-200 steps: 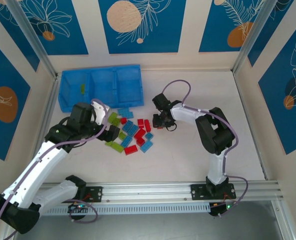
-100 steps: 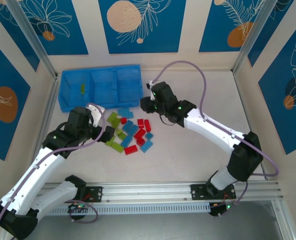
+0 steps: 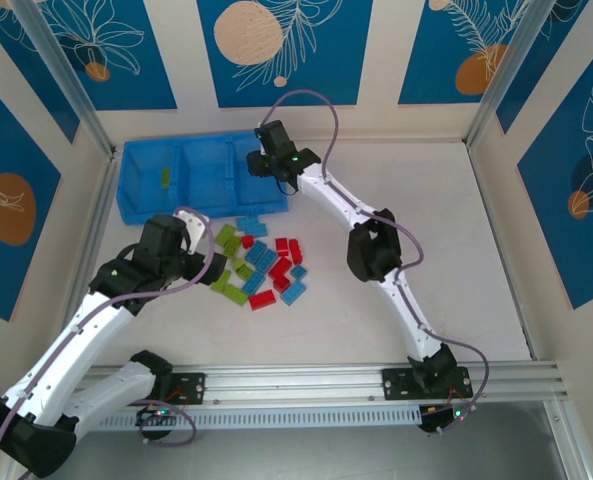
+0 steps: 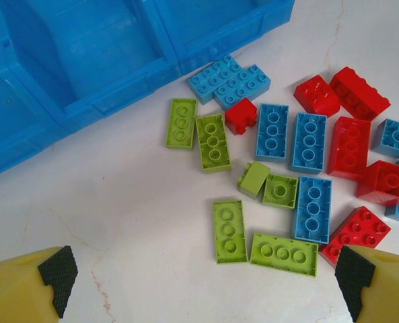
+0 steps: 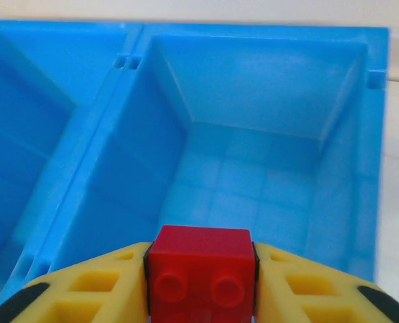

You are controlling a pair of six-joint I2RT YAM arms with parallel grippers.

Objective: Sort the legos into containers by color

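Observation:
The bright-blue tray (image 3: 128,200) lies at the back left, with one lime green brick (image 3: 164,177) in its left compartment. My right gripper (image 3: 273,160) hovers over the right compartment (image 5: 266,182), shut on a red brick (image 5: 200,269) with its studs facing the camera. The loose legos (image 3: 266,265) lie in a pile just in front of the tray. My left gripper (image 4: 206,276) is open above the pile's left side, nothing between its fingers. Below it lie several lime green bricks (image 4: 229,230) (image 4: 284,254), beside light blue bricks (image 4: 312,208) and red bricks (image 4: 349,147).
The tray's near wall (image 4: 118,94) lies close behind the pile. An aluminium rail (image 3: 306,380) runs along the near edge. Frame posts (image 3: 71,90) (image 3: 501,90) stand at the back corners. The right arm stretches diagonally across the table's middle (image 3: 376,250).
My right arm has swung from the pile's right side up and left to the tray's right compartment, carrying the red brick. The left gripper has shifted only slightly over the pile.

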